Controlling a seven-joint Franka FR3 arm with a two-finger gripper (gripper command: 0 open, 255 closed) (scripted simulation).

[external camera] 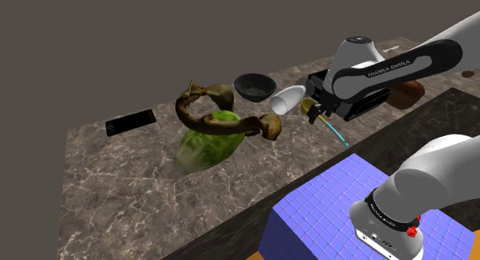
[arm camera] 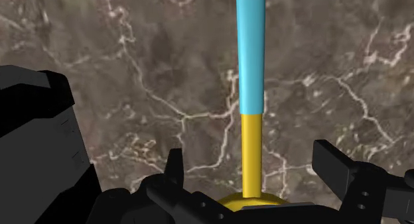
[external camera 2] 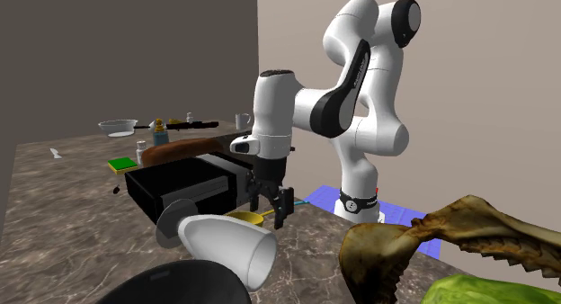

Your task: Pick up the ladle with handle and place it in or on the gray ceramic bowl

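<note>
The ladle (arm camera: 251, 70) lies flat on the marbled counter, with a yellow cup, a yellow neck and a light blue handle (external camera: 333, 130). My gripper (arm camera: 254, 164) hangs open just above it. Its fingers stand apart on either side of the yellow neck and do not touch it. In the second exterior view the gripper (external camera 2: 274, 205) points down over the yellow cup (external camera 2: 248, 219). The dark grey bowl (external camera: 255, 85) sits upright a little beyond a white cup (external camera: 286, 101) that lies on its side; the bowl's rim (external camera 2: 171, 284) shows up close.
A brown bony ring (external camera: 219, 112) rests on a green leafy lump (external camera: 206, 148) mid-counter. A flat black slab (external camera: 129, 122) lies towards the shoulder view's left. A dark box (external camera 2: 180, 181) and a brown loaf (external camera 2: 180, 150) sit by the arm. The blue-topped stand (external camera: 331, 205) borders the counter.
</note>
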